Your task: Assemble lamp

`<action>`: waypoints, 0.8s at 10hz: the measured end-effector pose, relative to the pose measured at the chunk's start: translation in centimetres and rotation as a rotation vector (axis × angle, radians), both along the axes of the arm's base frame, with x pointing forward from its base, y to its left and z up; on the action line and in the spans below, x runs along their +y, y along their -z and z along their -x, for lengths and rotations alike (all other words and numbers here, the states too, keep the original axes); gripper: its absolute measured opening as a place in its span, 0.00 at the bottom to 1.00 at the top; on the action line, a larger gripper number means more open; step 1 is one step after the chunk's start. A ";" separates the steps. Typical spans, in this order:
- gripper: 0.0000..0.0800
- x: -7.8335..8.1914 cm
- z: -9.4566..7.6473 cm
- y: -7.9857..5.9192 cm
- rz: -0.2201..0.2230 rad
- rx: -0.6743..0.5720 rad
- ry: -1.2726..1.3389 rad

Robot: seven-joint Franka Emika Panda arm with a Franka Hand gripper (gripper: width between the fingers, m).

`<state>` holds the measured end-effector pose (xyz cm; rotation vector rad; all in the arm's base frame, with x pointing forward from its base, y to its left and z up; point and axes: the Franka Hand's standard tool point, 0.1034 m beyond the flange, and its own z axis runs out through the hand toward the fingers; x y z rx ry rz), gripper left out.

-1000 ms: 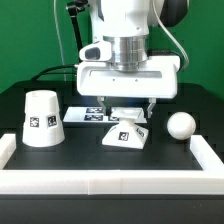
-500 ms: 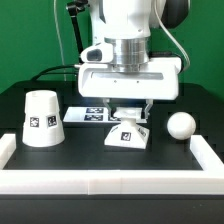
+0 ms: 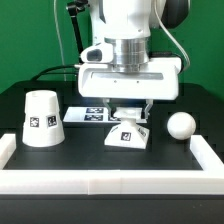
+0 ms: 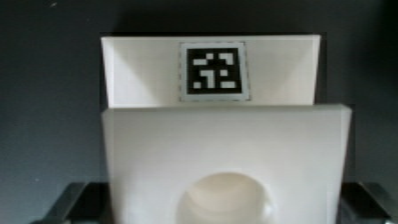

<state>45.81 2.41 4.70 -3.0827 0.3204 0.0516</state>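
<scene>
The lamp base [image 3: 127, 134], low and sloped with a tag on its front, sits on the black table at the centre. My gripper [image 3: 127, 112] is straight above it, with a finger down on each side. In the wrist view the base [image 4: 222, 120] fills the picture, with its round socket near the gripper [image 4: 217, 205]. The dark fingers [image 4: 68, 200] press against its two sides, shut on it. The cone shade [image 3: 42, 119] stands at the exterior view's left. The ball bulb [image 3: 181, 125] lies at the exterior view's right.
The marker board [image 3: 88, 114] lies flat behind the base, partly under the gripper. A low white wall [image 3: 110, 183] runs along the table's front and up both sides.
One second ago the base sat slightly turned, a little toward the exterior view's left. It now sits square between the fingers. Nothing has moved in the last half second.
</scene>
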 end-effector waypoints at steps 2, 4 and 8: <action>0.67 0.1 -2.3 -0.1 -0.003 -0.030 -0.098; 0.67 0.6 -5.9 -0.1 -0.005 -0.074 -0.208; 0.67 0.8 -7.0 -0.1 -0.005 -0.090 -0.241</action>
